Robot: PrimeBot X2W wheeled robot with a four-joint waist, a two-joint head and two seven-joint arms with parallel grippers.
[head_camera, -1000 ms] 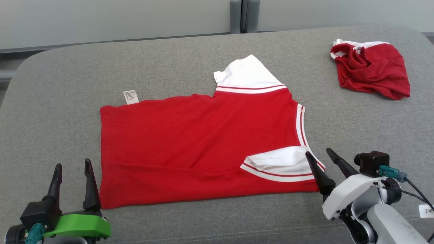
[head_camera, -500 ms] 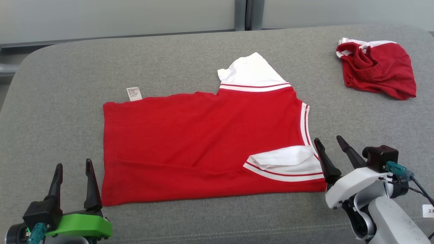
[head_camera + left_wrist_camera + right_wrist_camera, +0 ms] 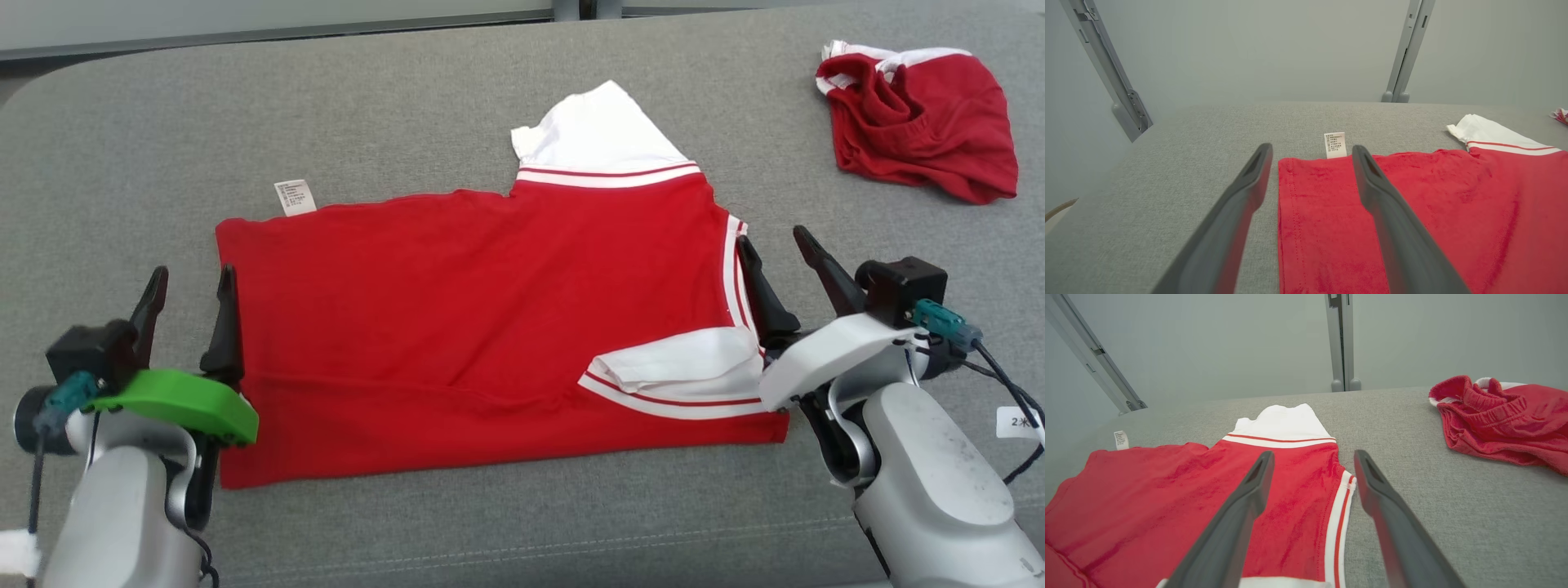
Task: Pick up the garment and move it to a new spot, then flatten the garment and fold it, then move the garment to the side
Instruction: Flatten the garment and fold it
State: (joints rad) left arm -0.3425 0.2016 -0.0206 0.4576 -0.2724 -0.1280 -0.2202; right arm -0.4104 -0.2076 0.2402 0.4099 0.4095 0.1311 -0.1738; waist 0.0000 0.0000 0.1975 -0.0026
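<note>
Two dark-fingered claws stood spread and empty: the left gripper (image 3: 193, 273) at the hem, centre-left of the head view, the right gripper (image 3: 771, 238) by the white-striped edge, centre-right. Between them the soft red-and-white knit shirt (image 3: 490, 327) lay flat mid-frame on a grey upholstered surface (image 3: 408, 90). Light and limp, it would probably sag; pinching those two opposite edges looked wisest.

The garment (image 3: 457, 327) lies on the table (image 3: 122, 163), another cloth (image 3: 922, 131) behind, rightward.
</note>
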